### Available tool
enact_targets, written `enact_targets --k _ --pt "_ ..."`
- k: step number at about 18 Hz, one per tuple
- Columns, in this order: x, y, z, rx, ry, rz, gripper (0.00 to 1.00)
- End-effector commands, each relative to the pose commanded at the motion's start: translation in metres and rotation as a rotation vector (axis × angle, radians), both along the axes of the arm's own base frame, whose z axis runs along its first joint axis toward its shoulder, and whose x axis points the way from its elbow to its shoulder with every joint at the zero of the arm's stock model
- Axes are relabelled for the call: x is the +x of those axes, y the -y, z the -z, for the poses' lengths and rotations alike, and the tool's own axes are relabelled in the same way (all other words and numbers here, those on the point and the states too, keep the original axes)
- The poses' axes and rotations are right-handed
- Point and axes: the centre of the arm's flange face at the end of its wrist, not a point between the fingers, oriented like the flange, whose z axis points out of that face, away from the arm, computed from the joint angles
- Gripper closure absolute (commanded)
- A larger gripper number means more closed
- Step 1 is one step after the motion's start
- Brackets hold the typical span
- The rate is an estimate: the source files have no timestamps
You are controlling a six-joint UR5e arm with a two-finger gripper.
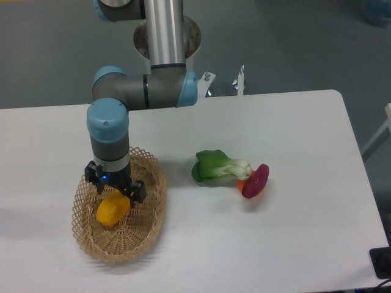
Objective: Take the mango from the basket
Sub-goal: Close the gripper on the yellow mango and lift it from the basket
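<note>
Basket: the basket [144, 229] sits at the left of the table [305, 152], toward the near edge — a tan wicker oval with its long axis running near to far.
Mango: the mango [110, 212] lies inside the basket, left of its middle. Most of it shows; the far-right end is hidden under the gripper. Its long axis appears to run from near-left to far-right, though the covered part makes this uncertain.
Gripper: the gripper [115, 189] points straight down over the far-right part of the mango, inside the basket rim. Its two black fingers stand spread, one to the left and one to the right of the fruit's upper end — whether they touch it cannot be told.
Arm: the grey and blue arm [109, 137] rises from the gripper and bends right toward its column at the far side.
Bok choy: the bok choy [217, 167] lies right of the basket, apart from it, leaves to the left.
Magenta vegetable: the magenta vegetable [256, 180] lies just right of the bok choy's stem.
</note>
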Motion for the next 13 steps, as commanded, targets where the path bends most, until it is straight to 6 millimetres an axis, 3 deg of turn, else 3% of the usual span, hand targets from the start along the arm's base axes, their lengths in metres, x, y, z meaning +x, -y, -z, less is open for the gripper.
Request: enact_targets --k 7,8,11,13 --pt "0.0042 -0.0037 0.0109 -0.01 -0.036 0.01 0.0" --pt "0.0051 -0.0039 0.0109 -0.01 -0.036 0.01 0.05" --pt "0.0053 -0.0035 0.0094 -0.005 -0.035 -0.007 0.36" --pt "0.0051 -0.0036 0.0092 -0.005 -0.037 -0.007 0.47"
